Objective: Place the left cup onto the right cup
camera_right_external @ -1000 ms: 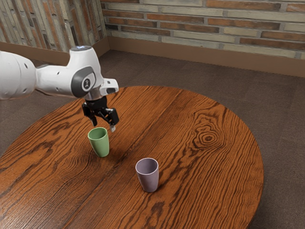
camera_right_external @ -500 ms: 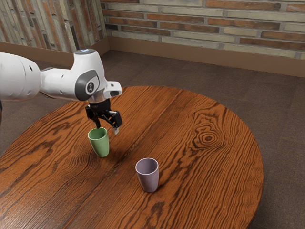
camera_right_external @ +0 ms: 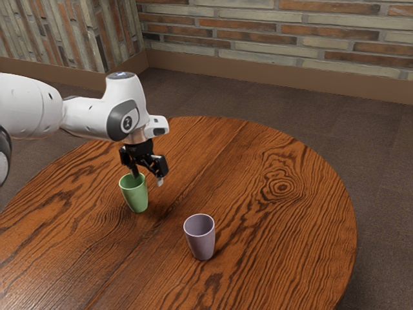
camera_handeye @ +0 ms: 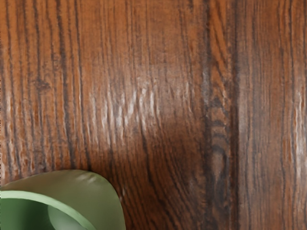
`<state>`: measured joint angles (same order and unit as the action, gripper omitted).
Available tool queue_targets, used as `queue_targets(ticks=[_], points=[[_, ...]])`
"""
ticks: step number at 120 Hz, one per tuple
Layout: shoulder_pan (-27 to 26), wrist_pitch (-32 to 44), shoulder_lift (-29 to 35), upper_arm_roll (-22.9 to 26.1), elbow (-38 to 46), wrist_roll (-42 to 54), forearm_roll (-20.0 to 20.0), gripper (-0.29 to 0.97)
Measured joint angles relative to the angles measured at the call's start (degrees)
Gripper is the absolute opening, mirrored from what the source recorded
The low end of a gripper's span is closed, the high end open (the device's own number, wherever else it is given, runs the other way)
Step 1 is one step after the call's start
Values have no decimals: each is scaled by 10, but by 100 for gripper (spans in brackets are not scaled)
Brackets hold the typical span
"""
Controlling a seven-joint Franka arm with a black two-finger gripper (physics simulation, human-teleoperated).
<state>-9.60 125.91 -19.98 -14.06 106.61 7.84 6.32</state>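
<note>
End effector (camera_right_external: 147,178) over smooth, tapered green cup (camera_right_external: 134,192)

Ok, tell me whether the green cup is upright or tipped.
Upright: the green cup stands on its base, open mouth facing up, on the table.

We list: green cup (camera_handeye: 81,191), part of rim, inner and outer wall visible; wooden table (camera_handeye: 192,96), dark grain, glossy sheen.

You saw the tapered green plastic cup (camera_right_external: 134,192) upright on the worktop (camera_right_external: 271,194); the tapered lilac plastic cup (camera_right_external: 199,236) stood upright nearby, apart.
</note>
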Motion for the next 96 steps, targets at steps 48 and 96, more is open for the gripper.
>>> queue_targets(ticks=[48, 96], points=[[4, 0, -10, 0, 7, -2, 3, 66], [6, 0, -21, 0, 9, -3, 10, 59]])
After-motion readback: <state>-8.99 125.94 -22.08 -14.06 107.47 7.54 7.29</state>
